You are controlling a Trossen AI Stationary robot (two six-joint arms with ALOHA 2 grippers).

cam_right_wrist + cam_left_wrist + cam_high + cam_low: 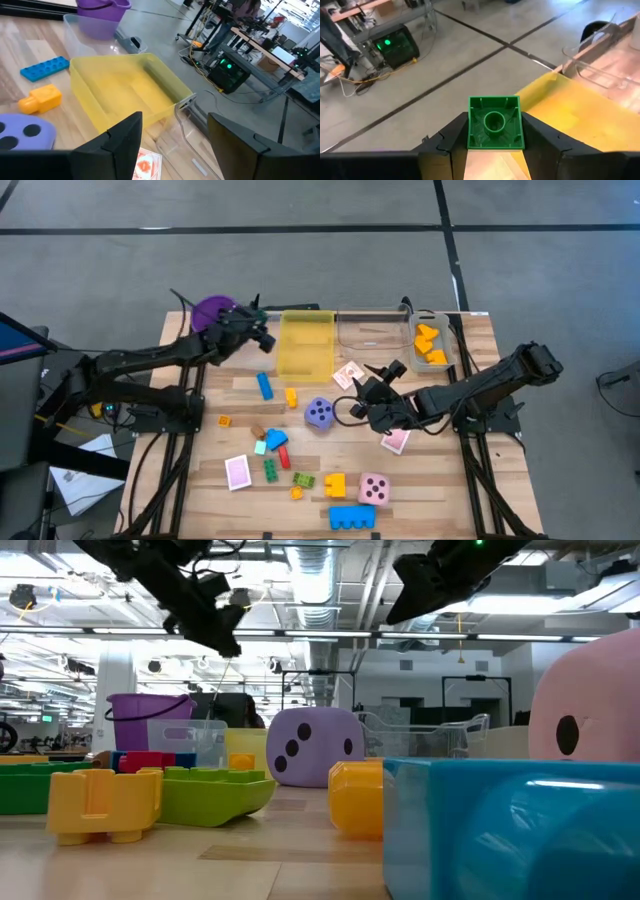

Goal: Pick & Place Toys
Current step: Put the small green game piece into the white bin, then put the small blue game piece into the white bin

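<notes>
My left gripper (262, 335) is shut on a small green brick (494, 123), held in the air just left of the yellow bin (305, 343) near the table's far edge. My right gripper (375, 392) is open and empty above the table, right of the purple die (319, 414) and near a pink-backed card (349, 373). Loose bricks lie flat on the table: blue (264, 386), yellow (291, 396), red (284, 455) and green (271, 470). The pink die (374, 489) and a large blue brick (352, 517) sit near the front edge. My left gripper pinches the green brick by two opposite side walls (471, 125) between its two fingers. The brick's hollow underside faces the wrist camera. The brick is lifted clear of the table, beside the yellow bin's wall (580, 115).
A purple cup (212, 312) stands at the far left behind my left gripper. A clear bin (370, 330) and a clear bin holding orange bricks (432, 343) stand right of the yellow bin. Two more cards (238, 472) (396, 440) lie on the table.
</notes>
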